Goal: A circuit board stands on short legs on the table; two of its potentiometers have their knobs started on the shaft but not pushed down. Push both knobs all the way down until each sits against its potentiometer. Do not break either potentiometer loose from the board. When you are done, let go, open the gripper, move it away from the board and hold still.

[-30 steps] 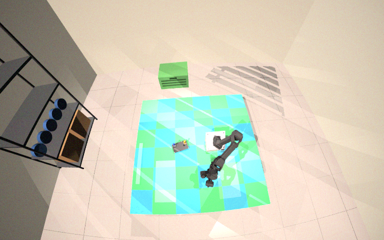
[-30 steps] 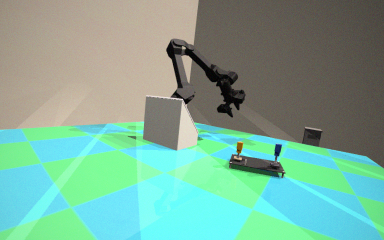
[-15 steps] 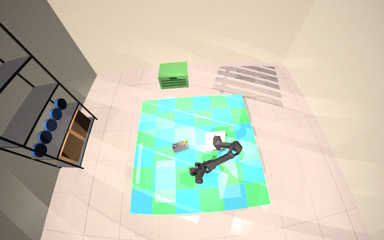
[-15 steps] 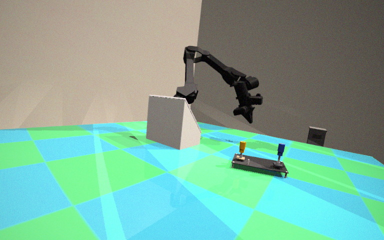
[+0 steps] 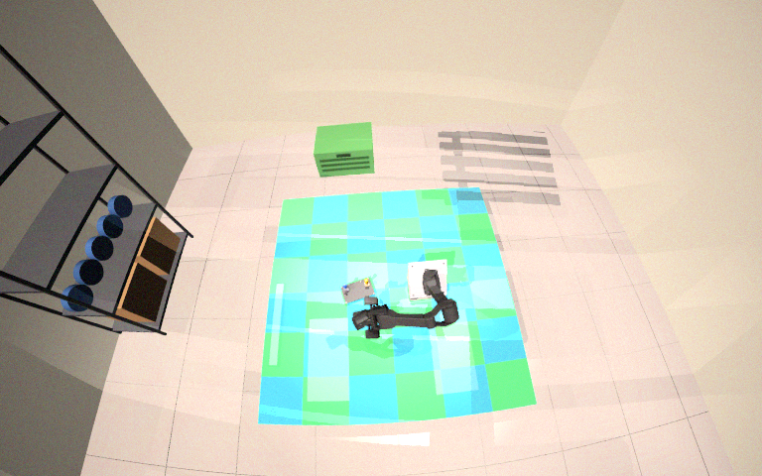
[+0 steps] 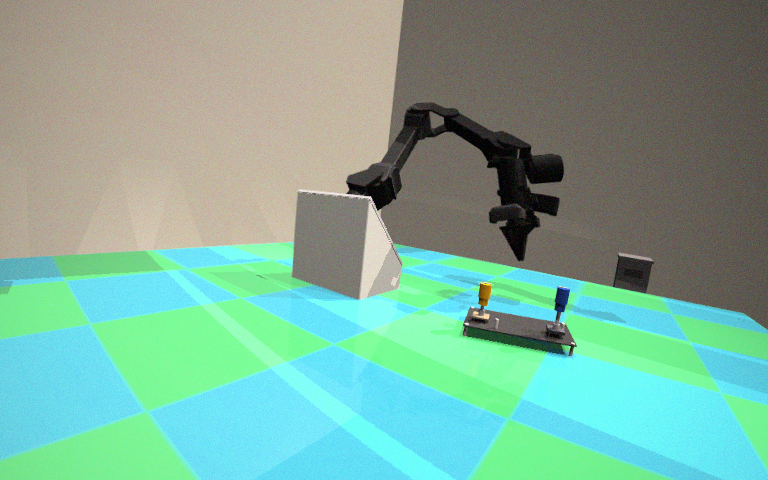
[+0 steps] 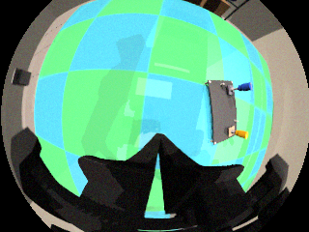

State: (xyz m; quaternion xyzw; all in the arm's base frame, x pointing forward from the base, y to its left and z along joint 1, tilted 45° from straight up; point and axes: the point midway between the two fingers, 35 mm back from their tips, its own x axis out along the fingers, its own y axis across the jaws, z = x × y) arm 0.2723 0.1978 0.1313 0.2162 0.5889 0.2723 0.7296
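Note:
The circuit board [image 5: 357,292] [image 6: 518,328] [image 7: 222,110] stands on short legs on the table. A yellow knob [image 5: 366,282] [image 6: 484,294] [image 7: 241,134] sits high on its shaft at one end, with bare shaft showing below it. A blue knob [image 5: 345,288] [image 6: 561,298] [image 7: 245,87] sits high on its shaft at the other end, also with bare shaft below. Both potentiometers are on the board. My gripper [image 6: 521,259] [image 7: 158,137] is shut and empty, pointing down. It hangs above the table, higher than the knobs and off to one side of the board, touching nothing.
The white arm base [image 5: 418,281] [image 6: 331,243] stands on the checkered table [image 5: 331,387] [image 6: 237,362] [image 7: 106,106]. A green cabinet [image 5: 343,149] and a shelf rack with blue bins [image 5: 99,248] stand beyond the table's edges.

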